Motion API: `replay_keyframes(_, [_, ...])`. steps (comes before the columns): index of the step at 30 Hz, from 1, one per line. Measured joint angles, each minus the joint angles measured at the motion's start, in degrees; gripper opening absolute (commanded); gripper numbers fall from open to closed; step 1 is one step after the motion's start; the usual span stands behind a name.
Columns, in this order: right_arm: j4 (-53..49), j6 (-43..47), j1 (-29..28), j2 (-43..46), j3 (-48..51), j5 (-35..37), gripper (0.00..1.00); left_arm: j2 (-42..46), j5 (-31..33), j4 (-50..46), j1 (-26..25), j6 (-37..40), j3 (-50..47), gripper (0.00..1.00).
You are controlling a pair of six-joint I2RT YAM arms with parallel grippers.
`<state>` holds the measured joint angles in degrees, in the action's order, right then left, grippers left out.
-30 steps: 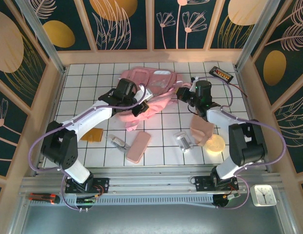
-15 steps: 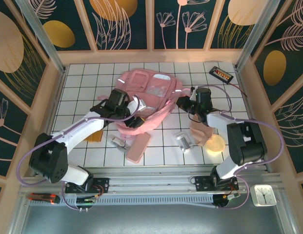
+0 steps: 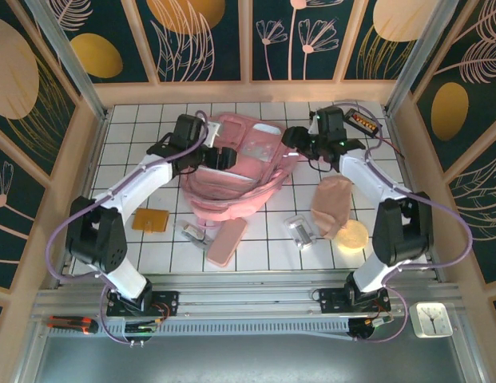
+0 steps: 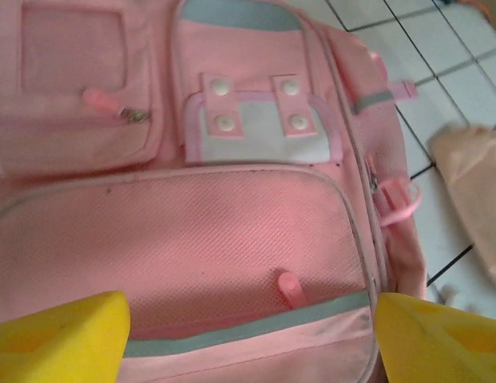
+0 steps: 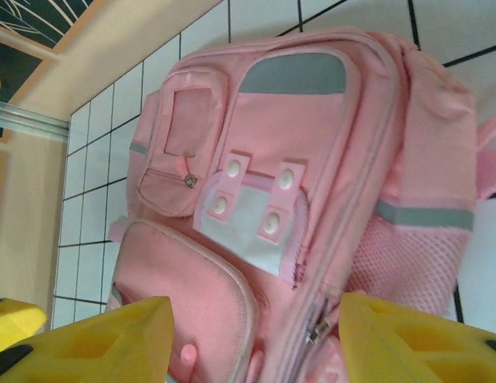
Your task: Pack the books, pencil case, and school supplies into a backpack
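The pink backpack [image 3: 248,179] lies flat and front up at the middle back of the table. My left gripper [image 3: 224,157] hangs open over its left side; in the left wrist view the yellow fingers [image 4: 60,339] straddle the lower front pocket of the backpack [image 4: 192,231] with nothing held. Over the bag's right edge my right gripper [image 3: 293,140] is open too, its fingers [image 5: 415,339] spread above the backpack [image 5: 311,144]. The salmon pencil case [image 3: 226,241] lies in front of the bag. An orange-brown pad [image 3: 150,220] and silver clips [image 3: 196,233] [image 3: 300,229] lie nearby. The books are out of view.
A tan pouch-like object [image 3: 331,205] and a round yellow item [image 3: 351,236] lie at the right front. A black slab with an orange label [image 3: 363,121] sits at the back right corner. Wooden walls ring the tiled table.
Both grippers have opened and let go of the backpack, which has gone from bunched up to lying spread flat. Both arms have moved toward the back of the table.
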<state>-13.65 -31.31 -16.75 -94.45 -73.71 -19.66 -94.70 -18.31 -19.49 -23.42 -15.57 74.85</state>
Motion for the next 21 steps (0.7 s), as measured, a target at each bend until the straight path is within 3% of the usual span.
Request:
replay_keyframes(4, [-1.64, 0.79, -1.44, -3.93, -2.10, -0.76, 0.57, 1.68, -5.62, 3.48, 2.56, -19.06, -5.55, 0.73])
replay_keyframes(11, [-2.27, 0.76, -3.39, -6.32, -1.97, -1.88, 0.57, 3.69, -13.25, 22.32, 3.28, -47.30, -22.32, 0.73])
replay_keyframes(21, [-0.15, -0.98, -4.81, -6.32, 4.50, -2.29, 0.57, -0.39, -16.11, 36.50, 3.50, -62.14, -26.21, 0.73])
